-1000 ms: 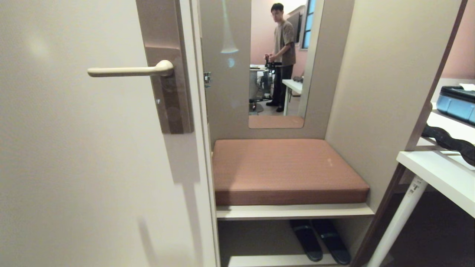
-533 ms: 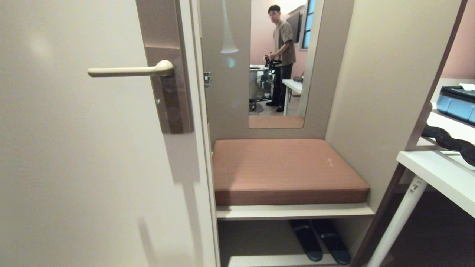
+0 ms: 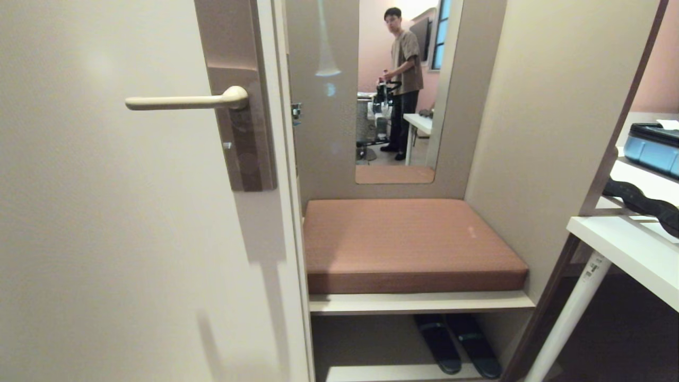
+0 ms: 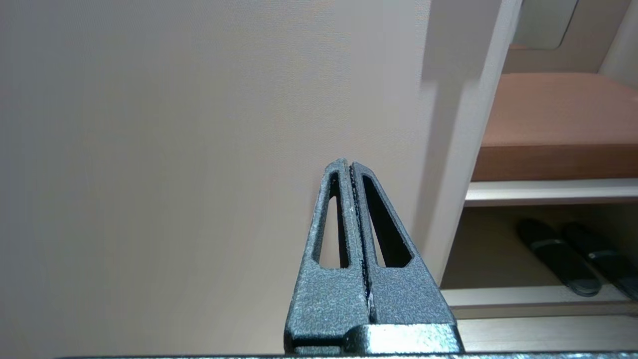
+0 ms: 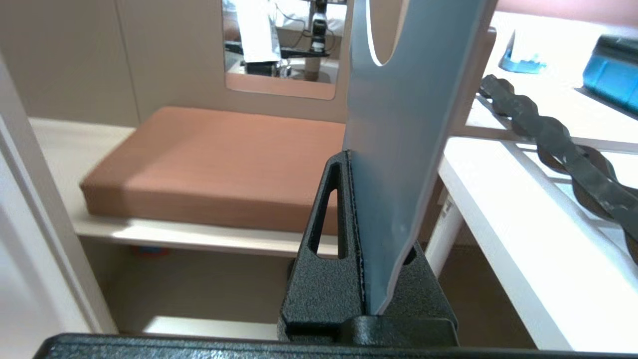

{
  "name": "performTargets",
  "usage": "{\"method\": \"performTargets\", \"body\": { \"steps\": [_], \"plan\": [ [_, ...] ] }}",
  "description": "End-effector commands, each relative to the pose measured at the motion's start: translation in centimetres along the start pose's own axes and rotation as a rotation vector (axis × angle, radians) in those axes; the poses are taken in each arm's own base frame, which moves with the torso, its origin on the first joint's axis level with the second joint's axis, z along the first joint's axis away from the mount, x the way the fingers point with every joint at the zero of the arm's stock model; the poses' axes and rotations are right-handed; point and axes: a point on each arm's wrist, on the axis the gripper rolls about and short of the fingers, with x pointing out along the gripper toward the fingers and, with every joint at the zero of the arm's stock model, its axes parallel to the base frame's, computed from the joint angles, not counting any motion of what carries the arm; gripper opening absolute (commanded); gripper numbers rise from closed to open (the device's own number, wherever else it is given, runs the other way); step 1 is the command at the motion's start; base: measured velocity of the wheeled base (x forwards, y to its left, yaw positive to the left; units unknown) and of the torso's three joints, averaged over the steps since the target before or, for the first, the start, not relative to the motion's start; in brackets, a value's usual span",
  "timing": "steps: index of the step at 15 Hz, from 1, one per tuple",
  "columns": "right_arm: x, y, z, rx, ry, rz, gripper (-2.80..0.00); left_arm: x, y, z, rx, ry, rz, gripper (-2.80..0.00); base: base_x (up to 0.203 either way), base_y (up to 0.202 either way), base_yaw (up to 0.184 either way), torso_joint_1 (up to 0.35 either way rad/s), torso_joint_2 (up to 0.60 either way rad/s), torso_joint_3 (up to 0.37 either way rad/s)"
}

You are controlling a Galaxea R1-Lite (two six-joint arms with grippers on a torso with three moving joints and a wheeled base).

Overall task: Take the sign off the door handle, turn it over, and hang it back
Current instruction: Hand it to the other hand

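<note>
1. We see the right gripper (image 5: 355, 164) clamped on the sign (image 5: 403, 124), which stands upright between its jaws, oval hole end up, pale blue face showing.
2. Left gripper (image 4: 352, 164) is fully closed, empty, close to the door (image 4: 174, 149).
3. Door handle (image 3: 185, 101) is bare, level on its brown backplate (image 3: 244, 127).
4. Brown cushion (image 3: 408, 241) lies on the shelf beside the door.

Neither arm shows in the head view. In the right wrist view the sign (image 5: 403, 124) runs off the picture's top edge, so only part of its hole shows and no lettering can be read; it hides one finger of the right gripper (image 5: 355, 159). The door (image 3: 106, 239) and its brown backplate (image 3: 238, 106) are cut off at the top. The slippers (image 3: 456, 345) are partly hidden under the shelf.
</note>
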Motion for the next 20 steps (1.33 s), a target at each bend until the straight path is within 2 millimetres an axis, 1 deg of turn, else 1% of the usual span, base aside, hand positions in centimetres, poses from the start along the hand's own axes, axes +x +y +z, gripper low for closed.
{"method": "performTargets", "body": {
  "steps": [1,2,3,4,6,8,11,13,15,17,20],
  "plan": [
    [1.9,-0.1,1.2,0.013,0.06,0.0,-2.8,-0.1,0.0,0.2,0.021,-0.005,-0.003,-2.8,0.0,0.0,0.0,0.0,0.0,0.0],
    [2.2,-0.1,1.8,0.027,0.058,-0.002,-2.8,0.0,0.0,0.4,0.044,-0.004,-0.017,-2.8,0.0,0.0,0.0,0.0,0.0,0.0],
    [2.5,-0.1,2.3,0.036,0.058,-0.002,-2.8,-0.1,-0.1,1.1,0.046,-0.013,-0.04,-2.8,0.0,0.0,0.0,0.0,0.0,0.0],
    [2.8,-0.1,2.7,0.045,0.062,-0.003,-2.8,0.0,-0.2,1.8,0.045,-0.003,-0.064,-2.8,0.0,0.0,0.0,0.0,0.0,0.0],
    [3.6,-0.2,3.5,0.052,0.073,-0.002,-2.8,0.8,-0.3,3.8,0.034,0.052,-0.112,-2.8,0.0,0.0,0.0,0.0,0.0,0.0],
    [4.4,-0.2,4.3,0.057,0.076,-0.001,-2.8,2.3,-0.4,6.5,-0.008,0.107,-0.166,-2.8,0.0,0.0,0.0,0.0,0.0,0.0],
    [5.7,-0.3,5.6,0.072,0.087,-0.001,-2.8,5.7,-0.9,11.3,-0.086,0.162,-0.293,-2.8,0.0,0.0,0.0,0.0,0.0,0.0],
    [6.8,-0.3,6.1,0.075,0.106,0.005,-2.8,8.6,-2.1,14.4,-0.144,0.191,-0.412,-2.8,0.0,0.0,0.0,0.0,0.0,0.0],
    [7.9,-0.2,6.7,0.08,0.118,0.025,-2.8,11.2,-4.0,16.6,-0.185,0.218,-0.528,-2.8,0.0,0.0,0.0,0.0,0.0,0.0],
    [8.7,-0.1,7.6,0.098,0.105,0.089,-2.8,13.2,-6.3,17.6,-0.198,0.243,-0.643,-2.8,0.0,0.0,0.0,0.0,0.0,0.0],
    [9.4,0.1,8.6,0.105,0.07,0.222,-2.8,15.2,-9.2,17.9,-0.2,0.246,-0.749,-2.8,0.0,0.0,0.0,0.0,0.0,0.0]
  ]
}}
